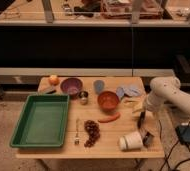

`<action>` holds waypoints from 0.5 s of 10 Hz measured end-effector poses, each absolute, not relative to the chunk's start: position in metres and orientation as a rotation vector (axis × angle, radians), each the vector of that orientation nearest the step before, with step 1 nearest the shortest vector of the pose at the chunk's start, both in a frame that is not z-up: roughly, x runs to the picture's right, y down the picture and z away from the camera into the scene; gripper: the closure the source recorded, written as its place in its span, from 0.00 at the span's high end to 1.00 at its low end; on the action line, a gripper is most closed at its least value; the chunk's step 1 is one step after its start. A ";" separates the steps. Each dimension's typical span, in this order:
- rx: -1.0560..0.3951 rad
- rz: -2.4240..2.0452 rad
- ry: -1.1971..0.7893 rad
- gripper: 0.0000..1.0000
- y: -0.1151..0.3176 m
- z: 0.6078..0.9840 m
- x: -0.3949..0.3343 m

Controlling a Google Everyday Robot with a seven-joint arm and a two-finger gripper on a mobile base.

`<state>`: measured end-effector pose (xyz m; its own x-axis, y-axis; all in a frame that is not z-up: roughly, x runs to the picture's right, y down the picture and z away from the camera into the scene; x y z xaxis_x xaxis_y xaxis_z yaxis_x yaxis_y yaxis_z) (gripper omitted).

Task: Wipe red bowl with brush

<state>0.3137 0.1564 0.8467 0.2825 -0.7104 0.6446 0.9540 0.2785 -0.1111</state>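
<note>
one red bowl (pixel 108 100), one purple bowl (pixel 71 86), one tray (pixel 43 97), one claw (pixel 142 118) at table's (pixel 105 146) right

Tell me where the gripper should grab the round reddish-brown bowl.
Likely the rim on the picture's right, from above: the round reddish-brown bowl sits upright and open, and that side faces the gripper hanging right of it over the wooden table. A red chili pepper crowds the front.

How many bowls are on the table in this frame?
2. The purple bowl sits at the table's back left, beside the orange; the red bowl sits mid-table, right of the steel cup. None appear hidden. The tool hangs over the table's right edge.
</note>
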 end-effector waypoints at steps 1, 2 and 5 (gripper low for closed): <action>-0.545 -1.187 -0.532 0.80 0.159 0.848 0.313; -0.551 -1.185 -0.531 0.80 0.162 0.851 0.311; -0.561 -1.194 -0.533 0.80 0.166 0.860 0.300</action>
<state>0.2997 0.1663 0.8596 0.2800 -0.7039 0.6527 0.9559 0.2673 -0.1217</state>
